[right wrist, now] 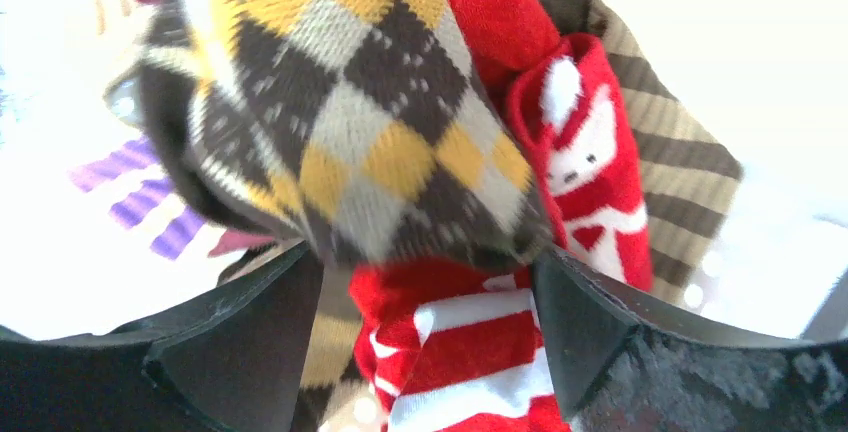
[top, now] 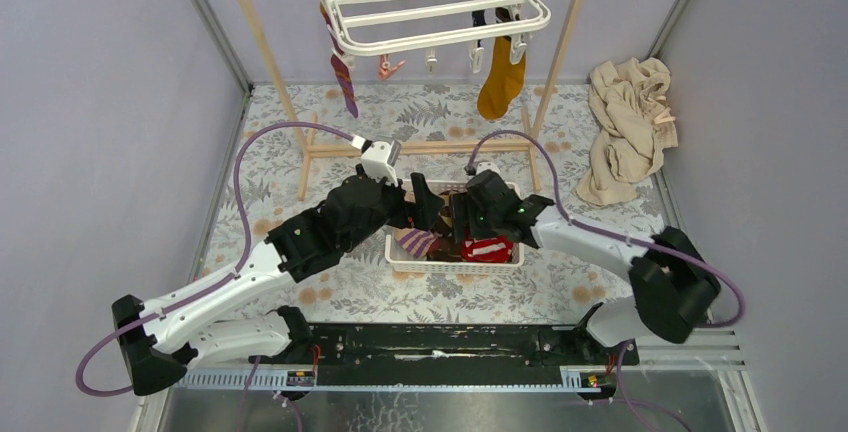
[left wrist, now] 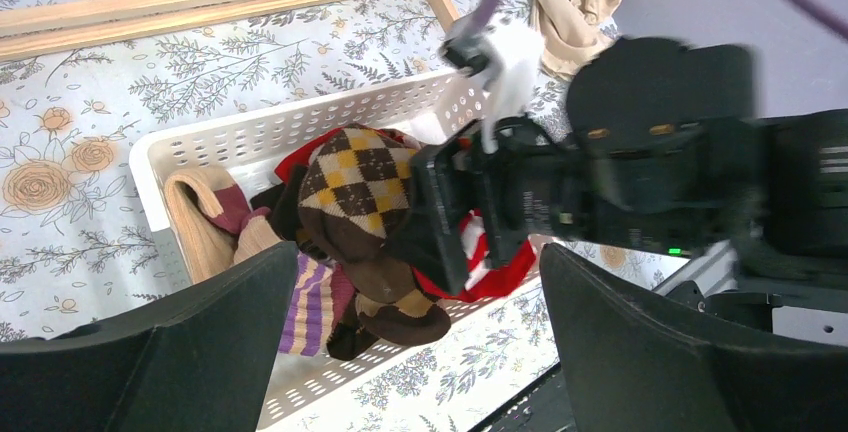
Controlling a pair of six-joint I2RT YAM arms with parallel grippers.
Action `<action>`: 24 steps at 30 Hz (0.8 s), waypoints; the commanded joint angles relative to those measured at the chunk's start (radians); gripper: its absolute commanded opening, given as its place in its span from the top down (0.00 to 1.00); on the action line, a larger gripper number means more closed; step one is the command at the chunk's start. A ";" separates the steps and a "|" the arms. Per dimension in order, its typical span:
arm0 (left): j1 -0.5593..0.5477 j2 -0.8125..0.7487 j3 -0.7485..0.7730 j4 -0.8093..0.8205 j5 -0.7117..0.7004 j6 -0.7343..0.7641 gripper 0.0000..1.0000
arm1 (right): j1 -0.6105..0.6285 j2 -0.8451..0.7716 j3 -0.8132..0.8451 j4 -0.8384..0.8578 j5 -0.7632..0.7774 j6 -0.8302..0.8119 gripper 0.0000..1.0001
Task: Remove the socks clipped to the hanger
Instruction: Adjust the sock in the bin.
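We record two arms, left (top: 230,287) and right (top: 590,237): white links nearest the black rail (top: 440,344), black links beyond it, looping purple cables (top: 238,192), black wedge fingers (left wrist: 180,352), small green lights (top: 519,210).

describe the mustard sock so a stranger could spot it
Look up at the white hanger at the back. Below its right front corner hangs the mustard sock. It is plain yellow, unlike the purplish striped sock at the left.
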 commanded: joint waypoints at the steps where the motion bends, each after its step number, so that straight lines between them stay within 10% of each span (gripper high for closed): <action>1: 0.002 -0.001 0.017 -0.004 -0.001 -0.003 0.01 | -0.004 -0.157 0.089 -0.156 0.008 -0.069 0.18; 24: 0.001 0.003 0.031 -0.010 0.000 -0.014 0.01 | 0.000 0.056 -0.039 0.123 -0.145 -0.047 0.20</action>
